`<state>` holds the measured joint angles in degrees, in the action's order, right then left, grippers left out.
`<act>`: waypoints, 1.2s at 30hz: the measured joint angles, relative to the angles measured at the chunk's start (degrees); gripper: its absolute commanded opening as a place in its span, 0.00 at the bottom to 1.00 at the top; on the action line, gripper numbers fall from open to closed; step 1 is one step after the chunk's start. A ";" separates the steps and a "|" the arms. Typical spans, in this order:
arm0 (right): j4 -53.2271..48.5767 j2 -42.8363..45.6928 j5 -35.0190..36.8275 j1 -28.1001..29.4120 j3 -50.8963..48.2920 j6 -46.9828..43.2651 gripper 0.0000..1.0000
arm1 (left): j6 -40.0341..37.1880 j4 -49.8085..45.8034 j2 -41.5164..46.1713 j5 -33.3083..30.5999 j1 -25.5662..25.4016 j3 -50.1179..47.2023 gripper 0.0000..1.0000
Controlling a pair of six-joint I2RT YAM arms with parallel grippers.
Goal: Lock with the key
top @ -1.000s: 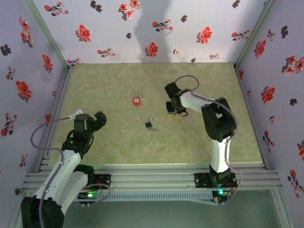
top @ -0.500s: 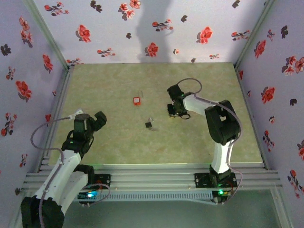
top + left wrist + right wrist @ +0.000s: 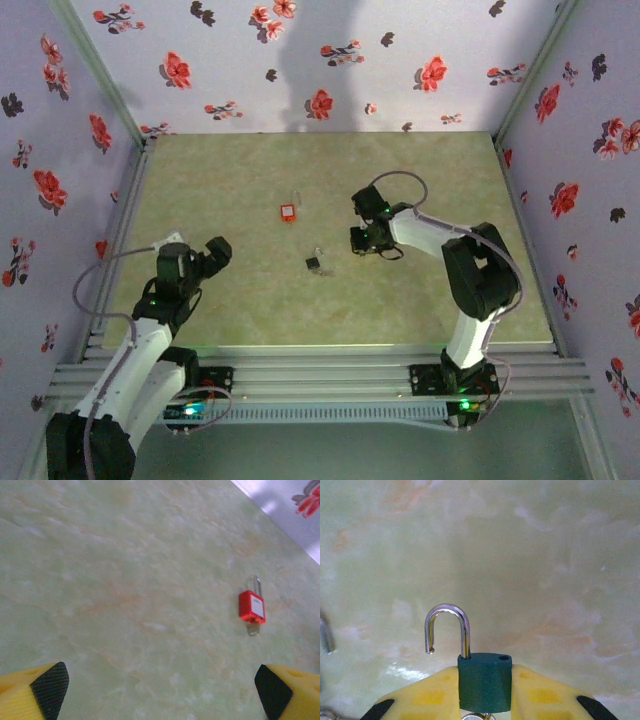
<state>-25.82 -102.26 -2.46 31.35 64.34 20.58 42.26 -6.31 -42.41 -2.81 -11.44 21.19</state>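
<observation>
Bare tabletop (image 3: 250, 295) around the key (image 3: 314, 263); red padlock (image 3: 288, 212) well apart; right end effector (image 3: 361, 242) with green padlock (image 3: 485, 681) near.

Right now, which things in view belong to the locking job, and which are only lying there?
For the job:
key
green padlock, shackle open, held in the right hand

Probably just lying about:
red padlock, untouched on the table

Red padlock (image 3: 251, 607) on green table (image 3: 125, 580)

No legible txt; white label on red padlock (image 3: 251, 606) too blurry.
</observation>
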 measured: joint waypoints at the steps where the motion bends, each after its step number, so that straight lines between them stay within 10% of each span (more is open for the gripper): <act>1: 0.42 0.66 -0.39 0.31 -0.57 -0.02 0.25 | 0.44 1.03 -0.02 1.33 -0.02 -0.42 1.00; 14: 5.51 8.70 -6.82 3.26 -5.57 0.04 0.25 | 9.88 18.69 -6.21 14.84 -6.97 -5.42 1.00; 36: 11.89 12.44 -15.61 7.82 -9.35 -0.72 0.26 | 26.91 57.07 -46.86 19.02 -23.23 4.96 0.88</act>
<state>-13.93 -89.82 -18.06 39.18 54.98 19.86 69.17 50.76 -89.27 16.21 -34.68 26.15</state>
